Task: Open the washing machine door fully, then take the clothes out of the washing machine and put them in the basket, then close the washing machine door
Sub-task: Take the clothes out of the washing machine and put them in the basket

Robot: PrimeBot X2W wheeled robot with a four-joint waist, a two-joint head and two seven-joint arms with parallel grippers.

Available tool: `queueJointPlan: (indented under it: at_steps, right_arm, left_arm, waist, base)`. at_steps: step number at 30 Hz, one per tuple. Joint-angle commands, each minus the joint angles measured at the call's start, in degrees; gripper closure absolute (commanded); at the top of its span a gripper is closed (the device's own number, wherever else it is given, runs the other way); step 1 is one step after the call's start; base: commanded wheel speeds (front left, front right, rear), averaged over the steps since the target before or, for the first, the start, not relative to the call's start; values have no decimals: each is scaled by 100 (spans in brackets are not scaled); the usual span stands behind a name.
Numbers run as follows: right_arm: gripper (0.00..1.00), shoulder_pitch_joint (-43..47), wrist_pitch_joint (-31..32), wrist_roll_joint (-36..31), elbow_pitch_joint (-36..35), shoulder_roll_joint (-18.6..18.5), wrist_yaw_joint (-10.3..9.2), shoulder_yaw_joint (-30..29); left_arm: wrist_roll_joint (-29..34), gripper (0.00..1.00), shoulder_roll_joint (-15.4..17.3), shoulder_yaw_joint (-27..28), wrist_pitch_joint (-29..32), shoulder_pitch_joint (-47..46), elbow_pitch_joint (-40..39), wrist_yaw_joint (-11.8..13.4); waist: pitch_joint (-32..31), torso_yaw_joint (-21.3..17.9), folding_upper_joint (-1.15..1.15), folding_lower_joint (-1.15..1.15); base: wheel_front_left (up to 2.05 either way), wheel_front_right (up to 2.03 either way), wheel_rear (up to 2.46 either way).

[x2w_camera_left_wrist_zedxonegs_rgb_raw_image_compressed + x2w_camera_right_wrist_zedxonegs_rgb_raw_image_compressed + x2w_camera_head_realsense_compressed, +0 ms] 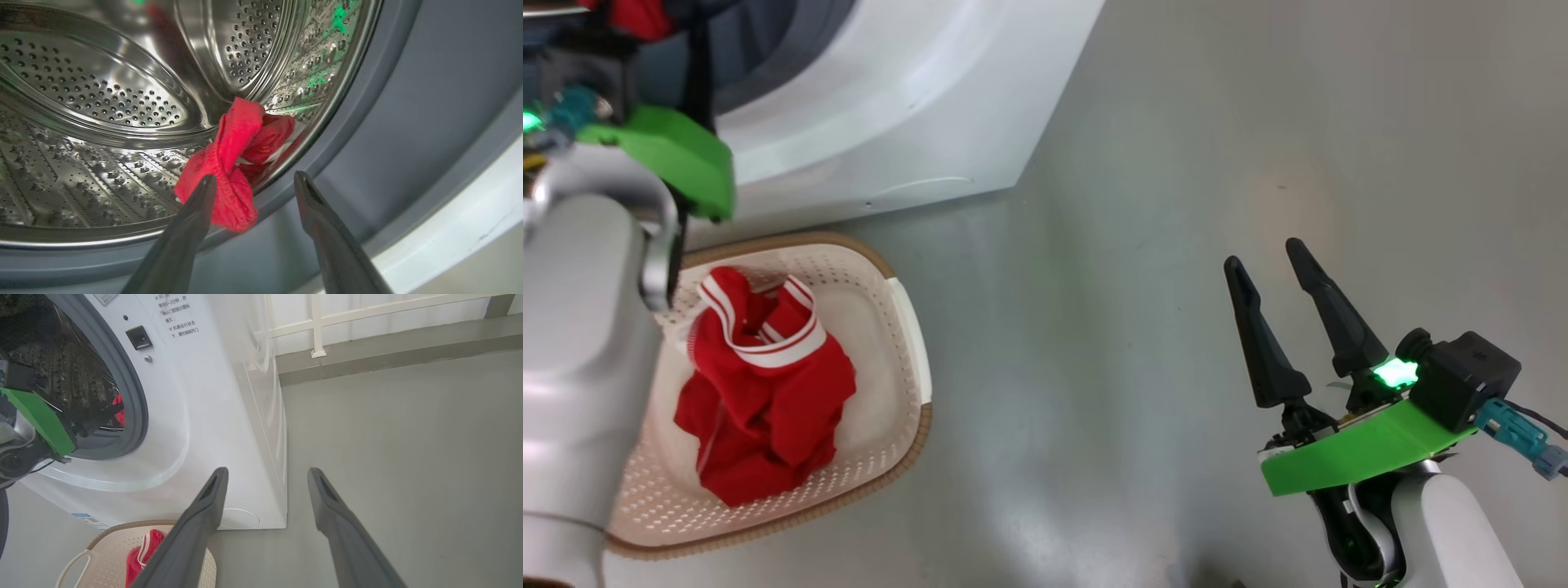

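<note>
Two red garments, one basket [915,359], one washing machine [204,396], both grippers' jaws spread
Nearest in the head view, the right gripper [1263,253] hangs over the floor [1135,327]; the basket beyond holds the first garment [768,392], lying lengthwise, striped cuffs toward the machine. The left wrist view adds the drum [102,102]: the left gripper [255,176] points at the second garment [235,163], bunched at the drum's front lip, long axis running inward
</note>
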Motion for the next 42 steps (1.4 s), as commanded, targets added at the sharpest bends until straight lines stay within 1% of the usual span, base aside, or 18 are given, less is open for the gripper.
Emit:
queueJointPlan:
  at_steps: [1, 6, 13, 20, 26, 27, 29, 31, 37, 42]
  right_arm:
    - [0, -6, -47, 55, -114, -14, 9, 159]
    - [0, 0, -72, 46, -106, -14, 9, 156]
    - [0, -7, -61, 38, -107, -14, 9, 201]
    - [0, -38, -55, 65, -90, -14, 9, 281]
    - [0, -58, -85, 88, -38, -14, 9, 304]
    - [0, -63, -89, 92, -30, -14, 9, 305]
    - [0, -72, -96, 93, -18, -14, 9, 302]
    - [0, -80, -101, 94, -6, -14, 9, 302]
    - [0, -85, -108, 86, 13, -14, 9, 269]
    - [0, -95, -110, 68, 12, -14, 9, 228]
  left_arm:
    - [54, 0, 270, 168, -68, -279, -2, 93]
    - [90, 0, 299, 205, -191, -550, 226, 230]
    - [122, 0, 303, 119, -215, -686, 489, 195]
    - [194, 0, 369, 23, -156, -1025, 903, 195]
    - [192, 0, 379, -44, -167, -1153, 1203, 133]
    - [194, 12, 379, -56, -180, -1168, 1246, 129]
    - [190, 62, 381, -69, -217, -1195, 1321, 127]
    - [182, 100, 386, -80, -255, -1214, 1401, 123]
    - [142, 100, 362, -102, -431, -1213, 1539, 111]
    - [120, 100, 284, -142, -588, -1117, 1474, 100]
  waist:
    - [92, -83, 0, 0]
    - [154, -108, 0, 0]
    - [184, -155, 0, 0]
    - [262, -262, 0, 0]
    - [283, -304, 0, 0]
    - [283, -309, 0, 0]
    - [284, -312, 0, 0]
    - [281, -312, 0, 0]
    - [260, -252, 0, 0]
    - [217, -133, 0, 0]
  base:
    - [0, 0, 0]
    - [0, 0, 0]
    - [0, 0, 0]
    - [0, 0, 0]
    - [0, 0, 0]
    - [0, 0, 0]
    - [0, 0, 0]
    - [0, 0, 0]
    - [0, 0, 0]
    - [0, 0, 0]
